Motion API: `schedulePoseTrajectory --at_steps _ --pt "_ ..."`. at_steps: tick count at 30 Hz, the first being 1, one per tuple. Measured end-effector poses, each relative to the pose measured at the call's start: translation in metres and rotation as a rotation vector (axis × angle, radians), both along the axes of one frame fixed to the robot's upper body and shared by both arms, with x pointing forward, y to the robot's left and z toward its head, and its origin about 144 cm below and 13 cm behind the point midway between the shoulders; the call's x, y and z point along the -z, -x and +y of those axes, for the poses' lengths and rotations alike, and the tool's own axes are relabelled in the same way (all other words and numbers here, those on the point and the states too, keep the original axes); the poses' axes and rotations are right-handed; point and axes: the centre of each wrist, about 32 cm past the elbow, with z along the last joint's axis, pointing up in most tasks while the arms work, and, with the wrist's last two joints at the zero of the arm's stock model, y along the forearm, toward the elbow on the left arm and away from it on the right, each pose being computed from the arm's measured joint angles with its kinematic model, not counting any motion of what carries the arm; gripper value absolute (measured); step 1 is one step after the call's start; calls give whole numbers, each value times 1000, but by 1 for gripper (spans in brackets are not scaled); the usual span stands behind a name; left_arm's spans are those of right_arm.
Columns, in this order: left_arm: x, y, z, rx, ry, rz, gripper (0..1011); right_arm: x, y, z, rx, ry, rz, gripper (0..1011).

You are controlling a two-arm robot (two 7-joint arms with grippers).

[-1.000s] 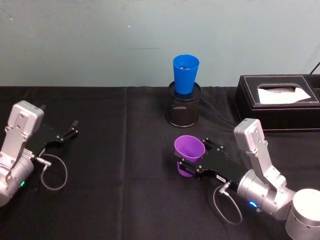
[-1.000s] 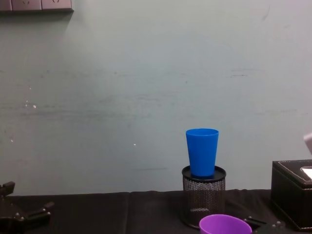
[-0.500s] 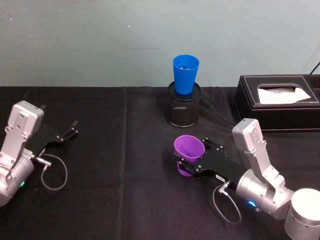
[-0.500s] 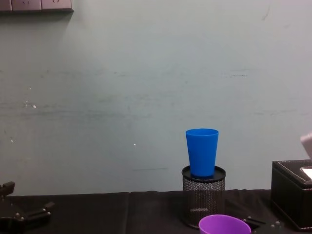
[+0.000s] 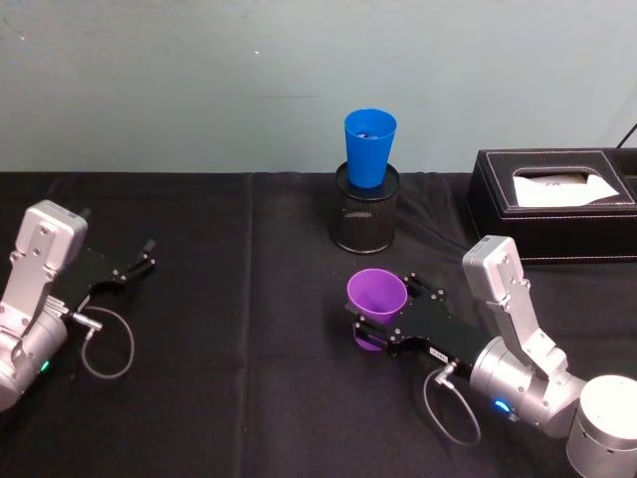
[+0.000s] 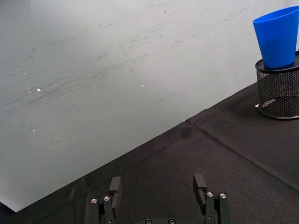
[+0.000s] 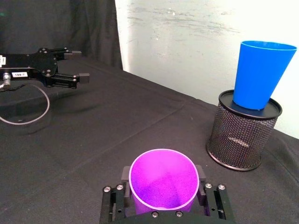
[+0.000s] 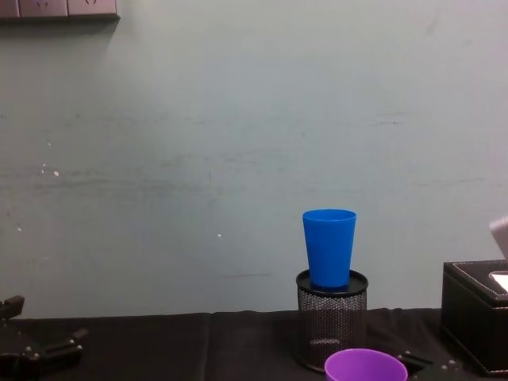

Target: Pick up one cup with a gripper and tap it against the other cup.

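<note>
Near the middle of the head view, the right end effector (image 5: 376, 332) squeezes the purple cup (image 5: 376, 303), and the blue cup (image 5: 369, 146) stands just above it.

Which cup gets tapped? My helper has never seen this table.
On the black cloth table, find the black wire-mesh cylinder near the back wall. The bright blue plastic tumbler stands upright in its top, unlike the purple plastic tumbler gripped by the right gripper.
</note>
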Motion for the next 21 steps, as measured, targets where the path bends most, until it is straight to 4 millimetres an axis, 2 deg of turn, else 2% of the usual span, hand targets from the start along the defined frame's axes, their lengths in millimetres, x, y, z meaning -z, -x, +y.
schedulePoseTrajectory --at_steps 8,21 --pt "0 0 0 0 0 0 1000 0 0 0 0 0 -1 990" --pt "0 0 0 0 0 0 1000 0 0 0 -1 0 -2 1002"
